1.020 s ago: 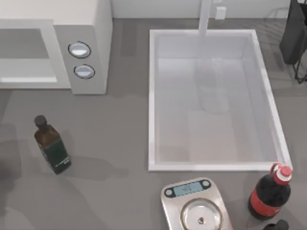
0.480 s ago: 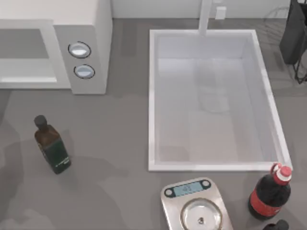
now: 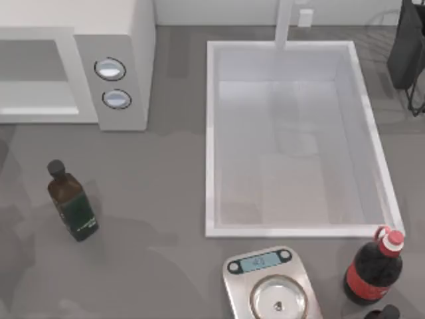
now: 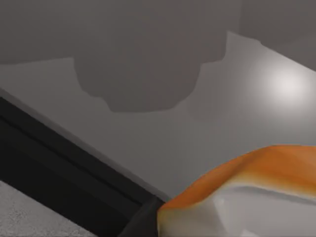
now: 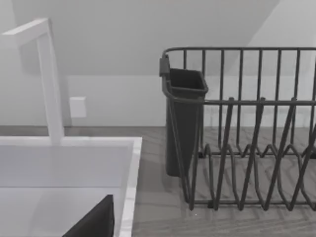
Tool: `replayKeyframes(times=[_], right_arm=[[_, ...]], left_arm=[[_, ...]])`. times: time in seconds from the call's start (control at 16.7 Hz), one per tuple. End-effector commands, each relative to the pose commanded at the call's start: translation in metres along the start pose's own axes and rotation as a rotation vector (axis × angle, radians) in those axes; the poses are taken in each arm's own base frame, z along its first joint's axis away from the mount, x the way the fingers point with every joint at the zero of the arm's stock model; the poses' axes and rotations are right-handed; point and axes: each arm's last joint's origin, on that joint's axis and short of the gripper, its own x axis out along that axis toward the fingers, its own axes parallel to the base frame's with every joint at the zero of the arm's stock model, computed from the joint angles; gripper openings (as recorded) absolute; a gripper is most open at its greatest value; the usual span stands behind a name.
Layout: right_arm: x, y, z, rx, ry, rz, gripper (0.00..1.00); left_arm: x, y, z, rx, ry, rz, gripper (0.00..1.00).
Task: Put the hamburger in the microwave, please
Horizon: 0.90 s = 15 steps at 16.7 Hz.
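Close against the left wrist camera sits the glossy orange-brown, bun-like hamburger (image 4: 247,192), its pale underside toward the lens and a smooth grey surface and dark ledge beyond it; whether the left arm's jaws are pinching it or spread cannot be told, and how it lies relative to them is likewise unclear. In the top view, along the table's near edge, a silver kitchen scale (image 3: 271,287) with a round glass pan stands left of a dark cola bottle (image 3: 372,268) with a red cap and red label. At the left stands a dark green-labelled glass bottle (image 3: 71,201) with a black cap, tilted in the picture. Farther back, the white rectangular sink basin (image 3: 295,136) fills the right half, and the large white boxy microwave (image 3: 126,40) with two round silver-rimmed dials stands at the far left, its cavity open toward the table. From the right wrist view, a dark wire dish rack (image 5: 247,128) with a dark cutlery cup stands beside the basin and a white faucet (image 5: 47,79).
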Motion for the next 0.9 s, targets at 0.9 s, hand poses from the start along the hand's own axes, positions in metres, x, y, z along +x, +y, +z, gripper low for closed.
replayKeyframes(times=[0.9], right_arm=[[0.0, 0.0, 0.0, 0.0, 0.0, 0.0, 1.0]], left_arm=[[0.067, 0.053, 0.025, -0.474, -0.326, 0.427, 0.0]])
